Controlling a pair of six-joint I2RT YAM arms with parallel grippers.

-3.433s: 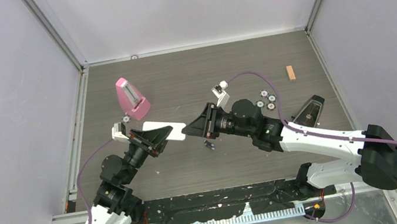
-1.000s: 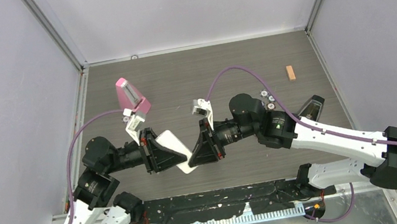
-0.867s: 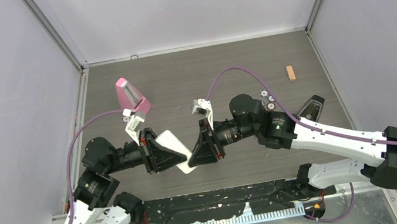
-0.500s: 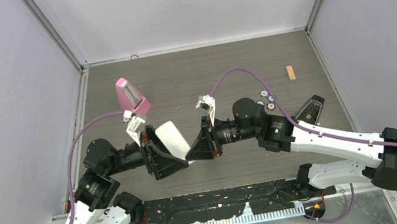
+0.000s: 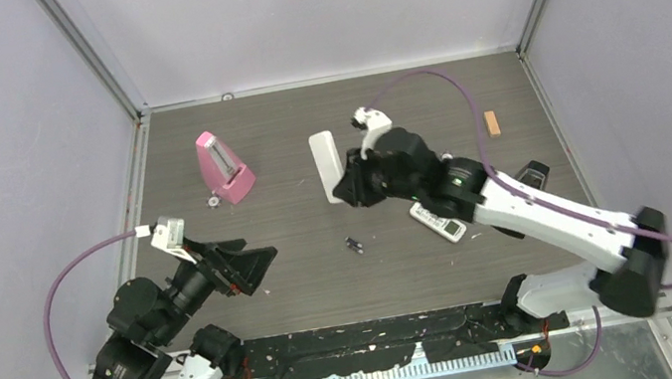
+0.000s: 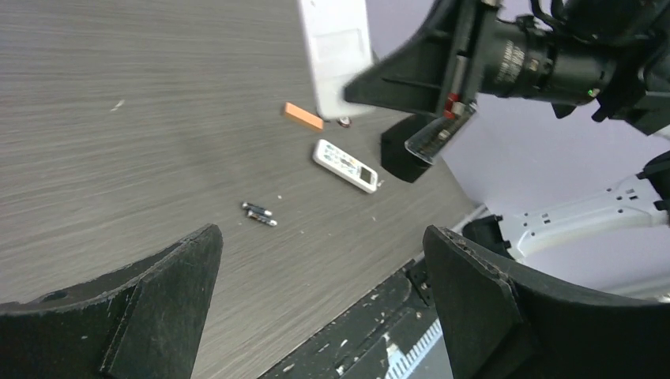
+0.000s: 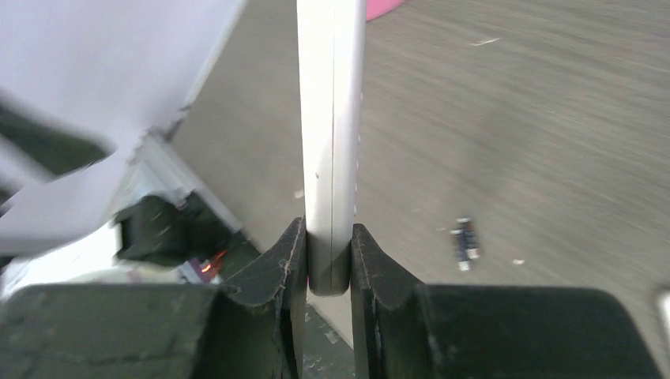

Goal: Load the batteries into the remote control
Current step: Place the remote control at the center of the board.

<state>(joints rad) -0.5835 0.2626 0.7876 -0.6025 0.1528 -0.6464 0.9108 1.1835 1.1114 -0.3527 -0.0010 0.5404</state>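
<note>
We see the right gripper (image 5: 345,191) clamped on one short end of the remote control (image 5: 324,163). The remote is a long, slim, plain white slab, held above the table (image 5: 301,114) and reaching from the jaws toward 12 o'clock. Our left gripper (image 5: 257,260) gapes wide, holding nothing, well apart at 8 o'clock. The batteries (image 5: 353,244), two tiny dark cylinders, lie on the table at 6 o'clock of the right gripper.

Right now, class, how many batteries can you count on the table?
2. One battery and a second battery lie side by side on the table, in the open stretch between the arms. Others may be hidden.
</note>
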